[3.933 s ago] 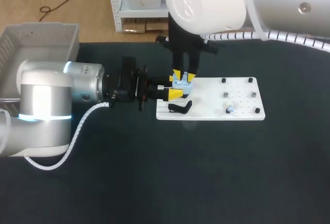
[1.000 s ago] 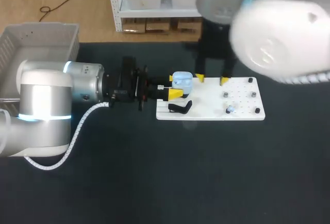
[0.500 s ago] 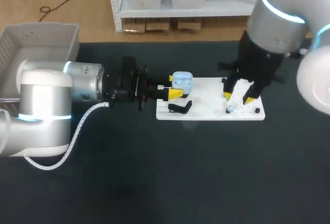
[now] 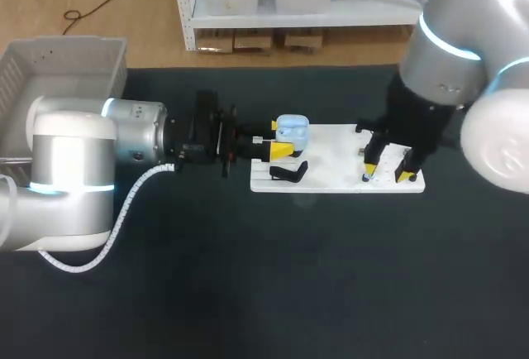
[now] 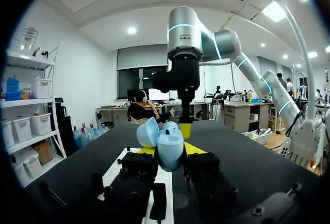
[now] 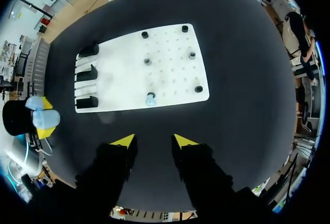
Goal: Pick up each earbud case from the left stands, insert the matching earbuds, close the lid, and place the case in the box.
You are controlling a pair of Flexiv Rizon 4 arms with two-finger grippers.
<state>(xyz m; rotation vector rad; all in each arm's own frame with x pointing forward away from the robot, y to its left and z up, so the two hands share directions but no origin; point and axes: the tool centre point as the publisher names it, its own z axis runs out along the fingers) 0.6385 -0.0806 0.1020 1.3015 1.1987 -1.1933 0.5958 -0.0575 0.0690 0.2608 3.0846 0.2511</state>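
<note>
- Head view: the left tool (image 4: 281, 150) was clamped on the blue case (image 4: 292, 130), which it held by the left end of the white board (image 4: 331, 179). The right tool (image 4: 387, 171) hung over the board's right part with its fingers apart. One yellow tip seemed to overlap the small earbud (image 4: 369, 177). A drop from there could have landed a finger on the earbud and flicked it onto the counter (image 4: 289, 293). The box (image 4: 50, 61) stood well apart at the far left.
- Left wrist view: the case (image 5: 170, 152) sat pinched between the left tool's fingers, with its lid (image 5: 148, 132) swung open to one side. The grip looked low on the body, so a hard push when seating an earbud might have tilted the case or slid it out. The open lid could also have been knocked by the right arm (image 5: 183, 43), which stood beyond it.
- Right wrist view: the right tool (image 6: 153, 141) was spread, with nothing between its fingers. The earbud (image 6: 150, 99) stood ahead of it on the board (image 6: 170, 87), near the closer edge. It was tiny and probably smooth, so an off-centre pinch could have squirted it out or picked it up crooked, and a crooked earbud would not fit the case (image 6: 44, 118). The black stands (image 6: 86, 73) lay farther off and posed little risk.
</note>
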